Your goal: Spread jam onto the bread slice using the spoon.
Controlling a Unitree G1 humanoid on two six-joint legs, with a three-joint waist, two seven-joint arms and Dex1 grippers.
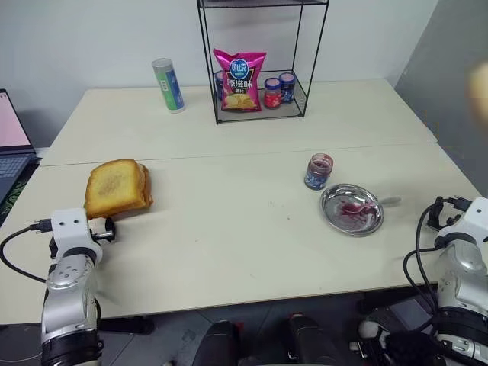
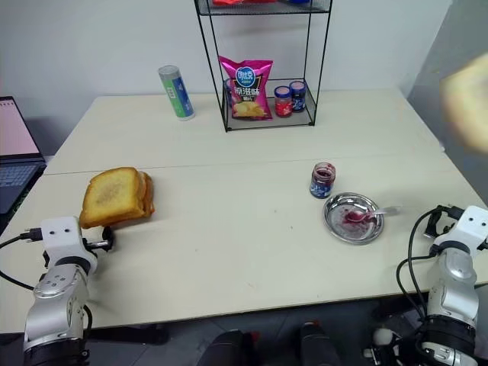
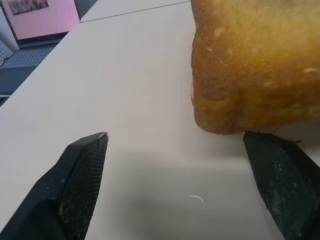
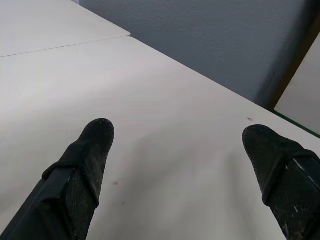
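both grippers sit at the near edge of the tabletop (image 1: 229, 229), the left gripper (image 3: 185, 165) at seven o'clock and the right gripper (image 4: 185, 150) at four o'clock, each with its fingers spread wide and holding nothing, probably parked in readiness before any reach. just past the left fingers, at about nine o'clock, lies the bread slice (image 1: 114, 187), golden-brown with a darker crust, stacked on another slice and bare of jam. over at three o'clock the spoon (image 1: 366, 206) rests in the steel plate (image 1: 335, 217), its bowl in a red smear of jam (image 1: 351, 209), beside an open jar (image 1: 319, 171), likely left there for the right arm.
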